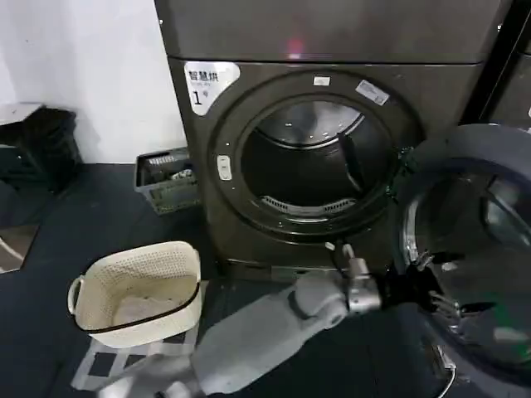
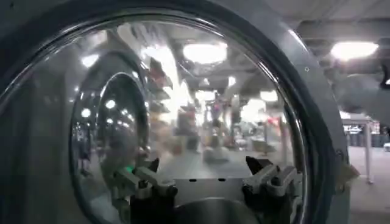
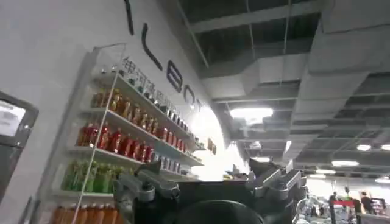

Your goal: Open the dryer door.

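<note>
The dryer (image 1: 332, 157), a big dark grey-brown front-loader with a white "1" sticker at its upper left corner, has its round drum opening fully exposed. The dryer door (image 1: 477, 249) has swung clear to the right of that opening, hinged at the dryer's right edge, with its dark grey inner face and tinted glass turned toward the robot. Judging by this, the task looks essentially done. The left arm crosses low in front of the dryer, and the left gripper (image 1: 415, 286) sits at the door's inner face, fingers spread apart and clasping nothing; the door lies directly ahead of it. The left wrist view shows the chrome-ringed glass mirroring ceiling lights. The right gripper (image 3: 213, 182), also spread and holding nothing, points up toward a ceiling.
</note>
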